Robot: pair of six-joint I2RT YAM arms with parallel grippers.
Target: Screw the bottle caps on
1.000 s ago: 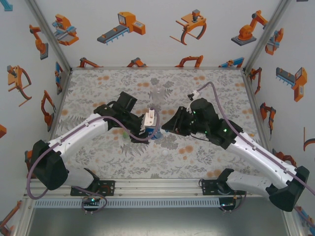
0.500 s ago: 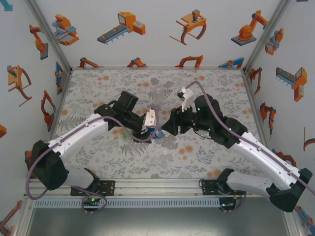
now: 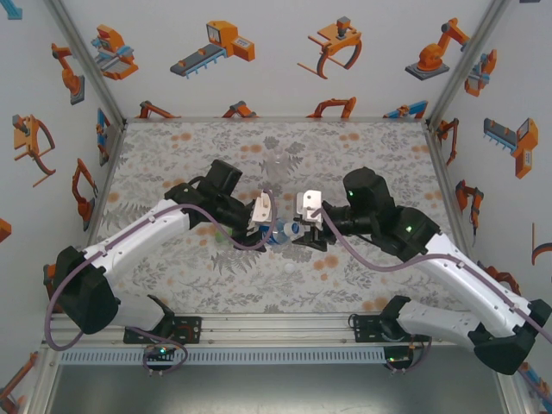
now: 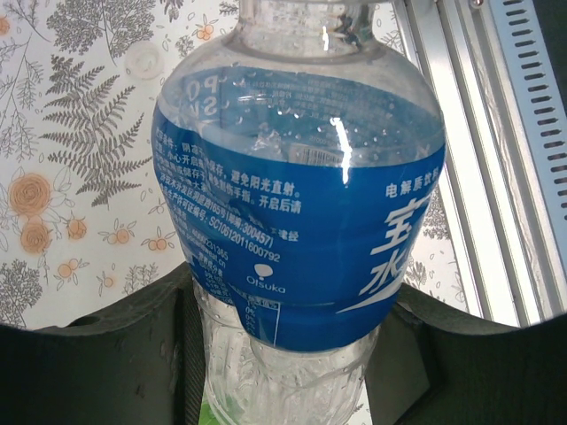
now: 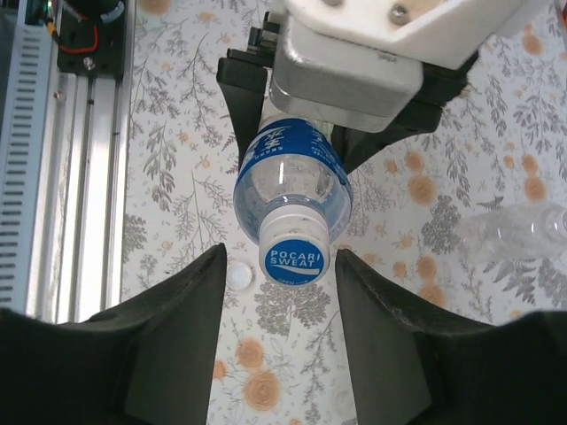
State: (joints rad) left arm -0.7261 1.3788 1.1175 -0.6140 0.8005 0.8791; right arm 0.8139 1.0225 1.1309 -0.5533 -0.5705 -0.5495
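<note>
My left gripper (image 3: pixel 264 226) is shut on the bottle with the blue label (image 4: pixel 301 204), clamping its clear lower body and holding it sideways above the table. In the right wrist view that bottle (image 5: pixel 292 186) points its neck at the camera, with a white cap (image 5: pixel 294 251) printed in blue seated on it. My right gripper (image 5: pixel 282 258) stands open around that cap, a gap showing on each side. A loose white bottle cap (image 5: pixel 238 276) lies on the floral cloth just left of it, also seen from above (image 3: pixel 289 268).
A clear plain bottle (image 3: pixel 278 164) lies further back on the cloth (image 3: pixel 172 155), and at the right of the right wrist view (image 5: pixel 518 232). A sliver of green (image 4: pixel 205 413) shows under the held bottle. The aluminium rail (image 5: pixel 80 177) runs along the near edge.
The right wrist has rolled round and come back up to the bottle's neck, and its jaws have gone from shut to open around the cap. The left arm and bottle stayed still.
</note>
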